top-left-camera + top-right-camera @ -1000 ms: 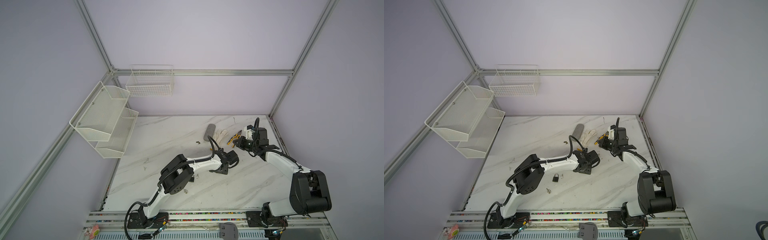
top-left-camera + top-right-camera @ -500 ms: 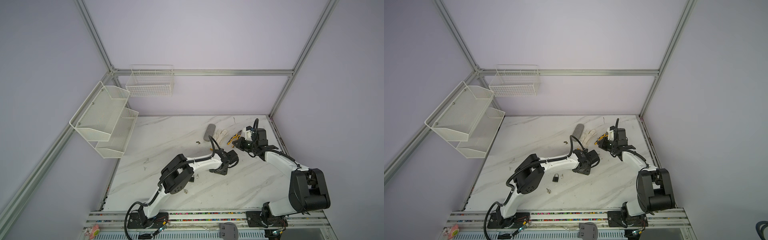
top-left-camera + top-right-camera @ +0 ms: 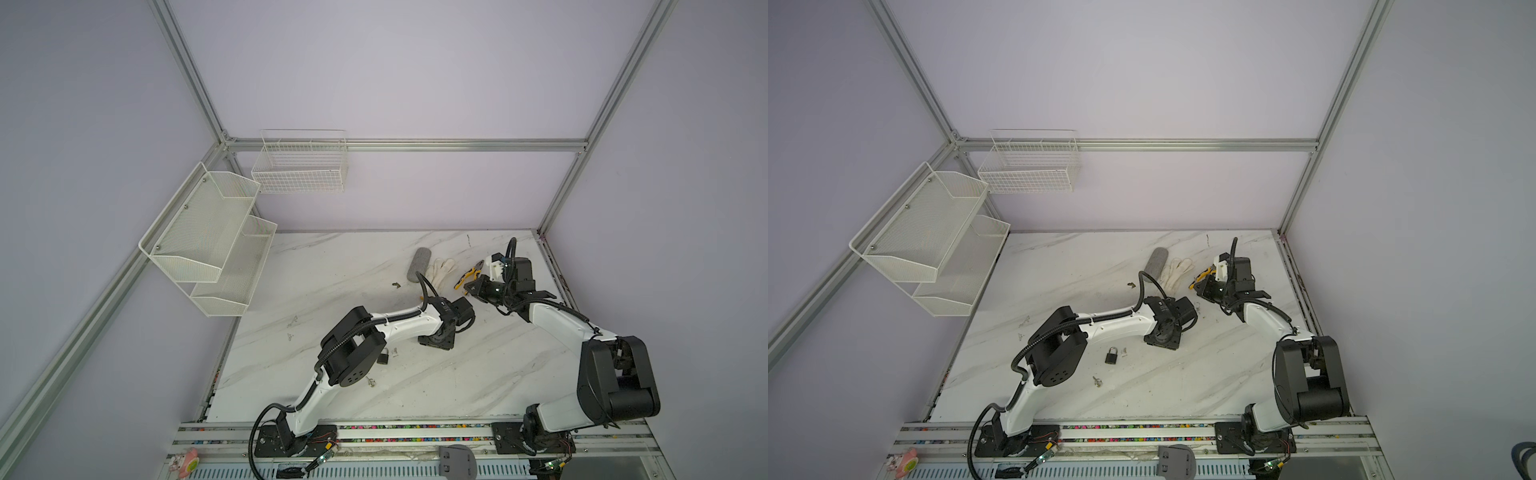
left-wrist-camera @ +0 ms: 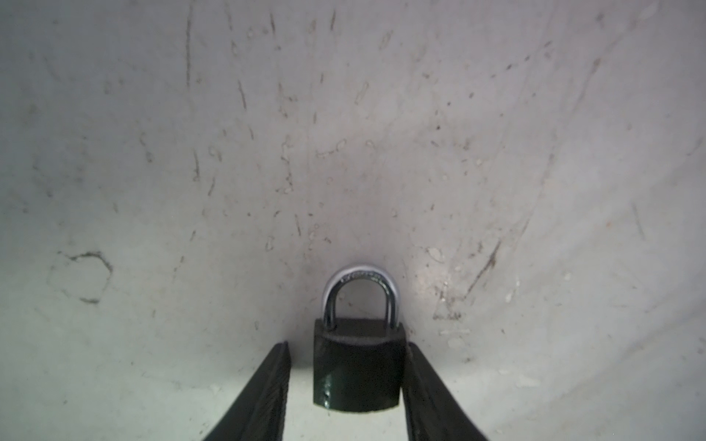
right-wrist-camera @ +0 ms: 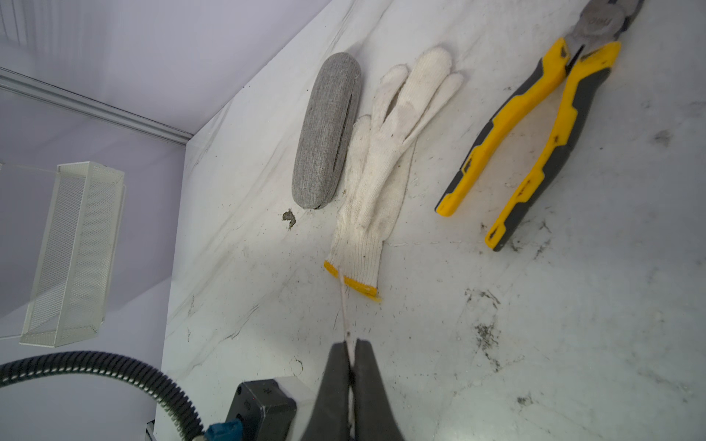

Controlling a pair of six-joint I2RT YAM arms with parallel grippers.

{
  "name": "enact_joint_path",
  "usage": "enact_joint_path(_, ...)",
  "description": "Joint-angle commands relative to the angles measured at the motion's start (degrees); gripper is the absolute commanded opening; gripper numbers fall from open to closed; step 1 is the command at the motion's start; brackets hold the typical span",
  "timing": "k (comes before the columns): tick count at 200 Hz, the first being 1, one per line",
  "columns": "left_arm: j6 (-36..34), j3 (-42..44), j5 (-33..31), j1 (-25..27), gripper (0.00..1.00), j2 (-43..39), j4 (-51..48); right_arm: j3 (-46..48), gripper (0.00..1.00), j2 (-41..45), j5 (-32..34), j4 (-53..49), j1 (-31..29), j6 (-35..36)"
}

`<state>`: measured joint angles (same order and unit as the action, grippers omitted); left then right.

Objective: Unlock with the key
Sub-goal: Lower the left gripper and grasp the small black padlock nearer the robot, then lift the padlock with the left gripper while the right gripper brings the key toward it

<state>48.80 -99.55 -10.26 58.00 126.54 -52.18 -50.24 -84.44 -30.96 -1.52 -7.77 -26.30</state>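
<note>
Left wrist: padlock [image 4: 358, 366] between left tool's [image 4: 345, 348] parted jaws.

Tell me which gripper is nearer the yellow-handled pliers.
Right. The right gripper, pinching a thin pale strip, is close to the handle ends of the pliers. The left gripper is farther off, toward the table's near side, straddling a padlock.

Grey case [image 5: 326, 131] beside white glove [image 5: 382, 160], yellow pliers [image 5: 535, 126] nearby
</note>
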Motion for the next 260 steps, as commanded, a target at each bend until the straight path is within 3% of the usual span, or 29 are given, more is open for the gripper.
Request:
enact_joint_path(1, 1.0, -1.5, -0.6, -0.3, 0.46, 0.3, -0.5, 0.7, 0.0, 0.2, -0.8, 0.8, 0.1, 1.0)
enact_joint_path(77, 0.2, -1.7, -1.2, -0.3, 0.4, 2.0, -2.2, 1.0, 0.0, 0.2, -1.5, 0.8, 0.1, 1.3)
enact_joint_path(147, -0.3, -2.5, -0.2, -1.0, 0.22, 0.3, -2.0, 1.0, 0.0, 0.6, -1.8, 0.6, 0.1, 1.4)
enact_joint_path(177, 0.5, -0.9, -1.1, -2.0, 0.12, -5.5, 0.0, 1.1, 0.0, 0.9, -1.9, 0.4, 0.0, 1.3)
enact_joint_path(213, 3.6, 7.2, -3.0, -5.5, 0.0, -16.9, 3.9, 0.8, 0.0, 1.3, -1.1, 0.6, -2.6, 1.0)
enact_joint_path(260, 7.3, 19.4, -4.2, -13.5, 0.0, -29.6, 8.9, 2.5, 0.0, 0.9, 1.4, 4.4, -12.6, -1.8)
